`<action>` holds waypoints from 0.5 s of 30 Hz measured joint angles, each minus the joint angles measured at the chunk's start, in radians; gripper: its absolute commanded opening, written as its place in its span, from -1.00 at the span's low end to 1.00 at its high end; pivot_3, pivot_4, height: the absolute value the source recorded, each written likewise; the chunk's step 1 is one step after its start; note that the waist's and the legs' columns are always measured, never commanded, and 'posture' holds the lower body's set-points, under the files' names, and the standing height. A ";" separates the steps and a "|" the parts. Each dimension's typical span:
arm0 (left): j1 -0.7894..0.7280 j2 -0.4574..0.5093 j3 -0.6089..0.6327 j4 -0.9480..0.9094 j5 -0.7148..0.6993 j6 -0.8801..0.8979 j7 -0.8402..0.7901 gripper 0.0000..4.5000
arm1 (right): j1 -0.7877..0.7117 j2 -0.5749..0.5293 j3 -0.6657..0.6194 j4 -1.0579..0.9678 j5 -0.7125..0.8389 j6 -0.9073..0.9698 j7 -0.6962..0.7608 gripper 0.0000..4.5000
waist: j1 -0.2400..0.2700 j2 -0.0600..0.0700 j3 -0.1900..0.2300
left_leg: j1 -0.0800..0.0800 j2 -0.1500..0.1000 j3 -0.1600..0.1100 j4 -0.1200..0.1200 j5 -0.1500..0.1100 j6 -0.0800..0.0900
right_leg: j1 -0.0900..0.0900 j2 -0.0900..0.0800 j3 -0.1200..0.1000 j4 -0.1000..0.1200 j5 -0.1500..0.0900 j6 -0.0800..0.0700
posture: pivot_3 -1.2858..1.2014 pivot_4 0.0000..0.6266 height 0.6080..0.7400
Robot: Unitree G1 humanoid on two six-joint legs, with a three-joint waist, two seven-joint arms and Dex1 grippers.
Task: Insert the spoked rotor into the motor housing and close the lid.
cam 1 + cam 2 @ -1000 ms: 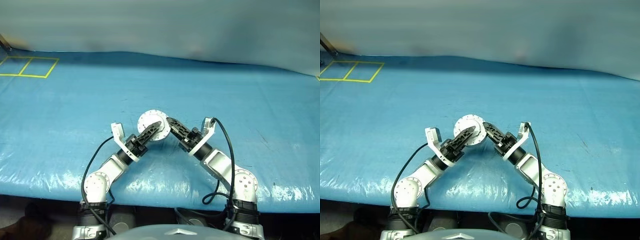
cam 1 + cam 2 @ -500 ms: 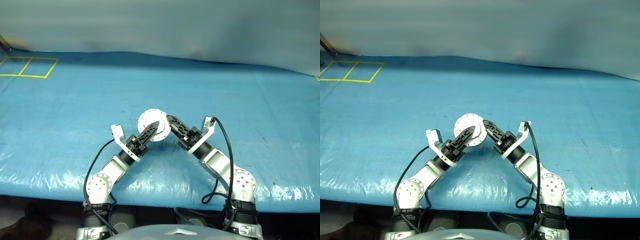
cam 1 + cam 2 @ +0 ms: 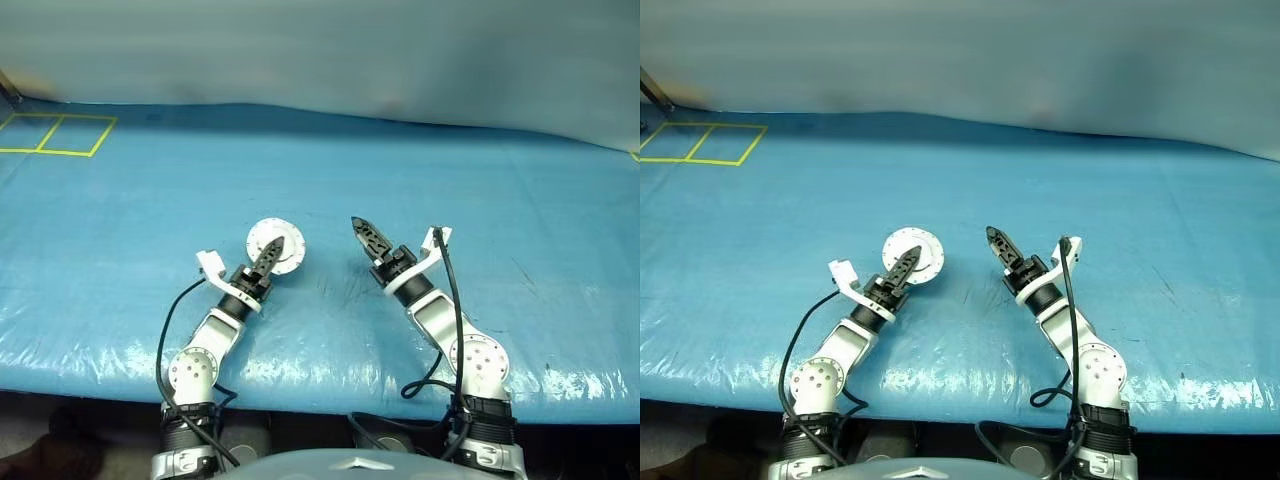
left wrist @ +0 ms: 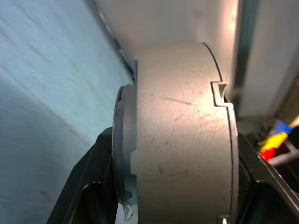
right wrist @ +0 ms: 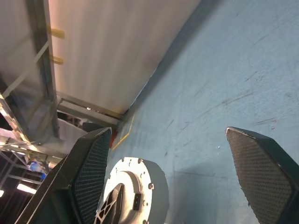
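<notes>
Step in hand: you hold the motor housing (image 3: 275,243) in your left gripper (image 3: 264,259), with the lid (image 4: 122,154) down on it as far as the left wrist view shows. I judge the closing done or nearly so; the spoked rotor would be inside, which cannot be checked.
Housing position: it sits in your left fingers (image 3: 268,254) over the blue desk (image 3: 140,220), left of centre, its pale round flanged face turned up toward the head camera. Whether it touches the desk you cannot tell.
Left fingers: 2 black fingers pinch the housing, 1 on each side of the grey drum in the left wrist view.
Right fingers: your right gripper (image 5: 177,172) is spread wide with nothing between the fingers, and stands well apart from the housing.
Left arm pose: forearm runs forward over the desk, gripper about level.
Right arm pose: forearm reaches forward, gripper angled toward the left, tips aimed past the housing at empty desk.
Next move: check the seam between lid and drum is shut all round, then set the housing down flat and let go gently.
</notes>
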 measured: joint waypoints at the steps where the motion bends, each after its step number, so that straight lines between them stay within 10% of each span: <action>1: -0.030 -0.003 0.029 0.033 0.015 -0.035 0.047 0.16 | 0.000 0.003 -0.002 0.005 -0.008 -0.004 0.000 0.83 | 0.002 0.000 0.000 | 0.000 0.000 0.000 0.000 0.000 0.000 | 0.000 0.000 0.000 0.000 0.000 0.000 | 0.03 -0.52 1.00; 12: -0.308 0.024 0.180 0.312 0.100 -0.216 0.211 0.16 | -0.002 0.023 -0.002 0.020 -0.046 -0.004 0.004 0.83 | 0.015 -0.003 0.001 | 0.000 -0.001 -0.002 0.003 0.000 0.000 | 0.003 0.000 0.000 0.000 0.003 0.005 | 0.03 -0.52 1.00; 15: -0.314 0.032 0.182 0.325 0.112 -0.223 0.206 0.49 | -0.002 0.022 -0.004 0.019 -0.050 -0.004 0.004 0.85 | 0.014 -0.003 0.001 | 0.000 -0.001 -0.002 0.004 0.000 0.000 | 0.003 0.001 0.000 0.000 0.003 0.006 | 0.03 -0.52 1.00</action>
